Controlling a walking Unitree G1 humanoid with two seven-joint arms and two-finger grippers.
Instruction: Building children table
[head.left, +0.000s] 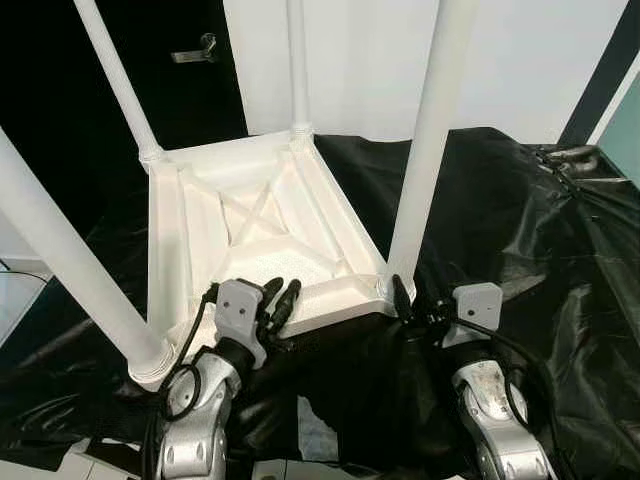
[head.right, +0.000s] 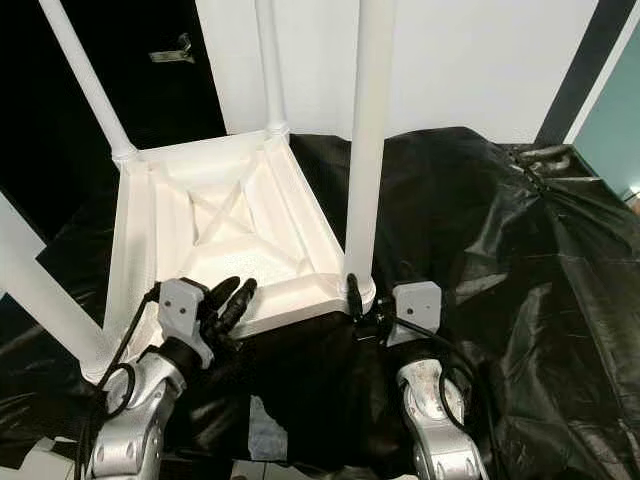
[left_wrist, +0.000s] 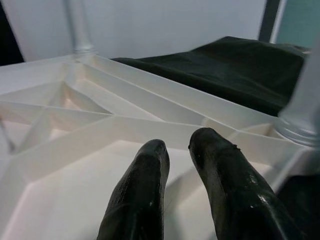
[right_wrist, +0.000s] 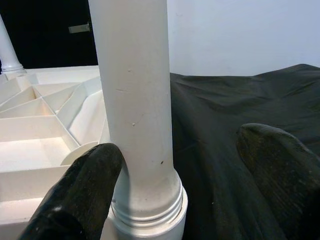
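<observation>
While the white children's table (head.left: 250, 225) lies upside down on black plastic sheeting (head.left: 520, 220), its ribbed underside with a crossed brace is turned upward and four white legs are seen standing up from its corners. The left gripper (head.left: 282, 296) is held at the near edge of the tabletop, its two black fingers (left_wrist: 145, 195) drawn close together with a narrow gap between them and nothing caught inside; in the left wrist view they are seen above the ribbed recess, and whether they touch the plastic cannot be told. The right gripper (right_wrist: 185, 170) is placed at the base of the near right leg (head.left: 425, 150), just above the threaded collar where that leg is seated in the corner socket. Its jaws are spread, one finger (right_wrist: 82, 192) lying against the side of the leg and the other well apart from it over the sheeting, so the leg is not clamped. A dark doorway with a metal handle (head.left: 195, 50) is seen behind the table, beside a white wall (head.left: 520, 60)
</observation>
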